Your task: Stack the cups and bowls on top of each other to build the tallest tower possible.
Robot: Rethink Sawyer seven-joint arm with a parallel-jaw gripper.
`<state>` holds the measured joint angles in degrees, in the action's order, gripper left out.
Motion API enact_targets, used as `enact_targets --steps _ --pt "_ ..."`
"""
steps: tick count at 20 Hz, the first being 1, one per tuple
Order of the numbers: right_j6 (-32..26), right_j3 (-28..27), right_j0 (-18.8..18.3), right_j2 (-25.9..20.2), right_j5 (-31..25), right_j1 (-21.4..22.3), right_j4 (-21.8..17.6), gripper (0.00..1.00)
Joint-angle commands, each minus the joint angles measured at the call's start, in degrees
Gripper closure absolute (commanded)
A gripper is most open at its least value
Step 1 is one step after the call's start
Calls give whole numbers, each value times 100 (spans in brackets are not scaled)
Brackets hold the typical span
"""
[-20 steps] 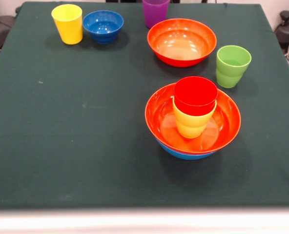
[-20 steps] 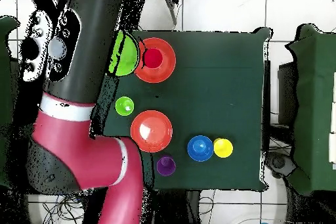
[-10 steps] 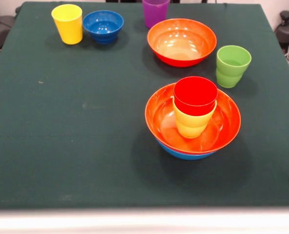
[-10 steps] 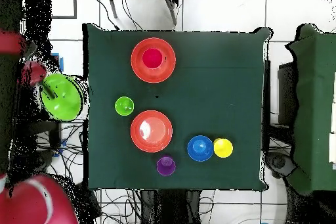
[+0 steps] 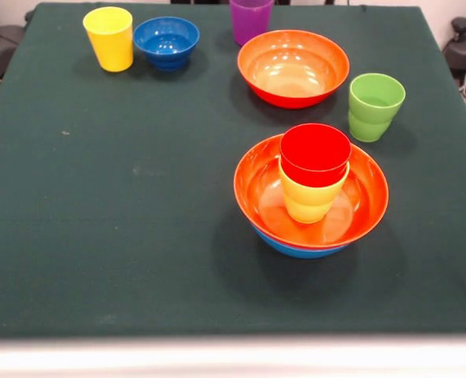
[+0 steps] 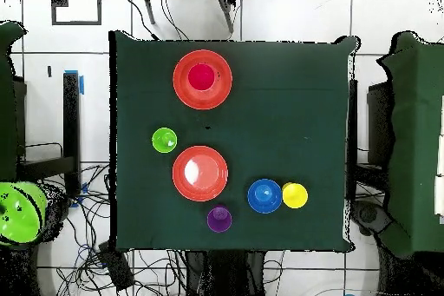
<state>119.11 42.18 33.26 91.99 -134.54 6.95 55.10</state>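
Note:
The tower stands on the green table: a light-blue bowl (image 5: 296, 247), an orange-red bowl (image 5: 253, 185) in it, a yellow-orange cup (image 5: 308, 201) and a red cup (image 5: 315, 153) on top. It also shows in the overhead view (image 6: 202, 79). A second orange-red bowl (image 5: 294, 67), a lime green cup (image 5: 374, 106), a purple cup (image 5: 250, 17), a dark blue bowl (image 5: 166, 41) and a yellow cup (image 5: 109, 38) stand apart. The lime green bowl (image 6: 19, 213) shows off the table at the overhead view's left edge. What holds it is hidden. No gripper shows.
The table (image 5: 123, 220) has a dark green cloth. Cables and tiled floor (image 6: 286, 10) surround it in the overhead view. Dark furniture (image 6: 408, 136) stands at the right of that view.
The red arm has left the overhead view. The lime green bowl has moved from beside the tower down and left, off the table. The things on the table have not moved.

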Motion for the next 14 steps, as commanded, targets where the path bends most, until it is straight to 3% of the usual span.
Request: enact_targets --steps 1,5,8,14 --pt "-356 1322 923 -1364 724 1378 -1090 100" --pt "260 1836 1943 -1129 1564 1937 -990 100" --pt "720 1810 2599 -865 1658 2256 -941 100" --pt "1546 1184 3593 -373 1364 2647 -765 100"
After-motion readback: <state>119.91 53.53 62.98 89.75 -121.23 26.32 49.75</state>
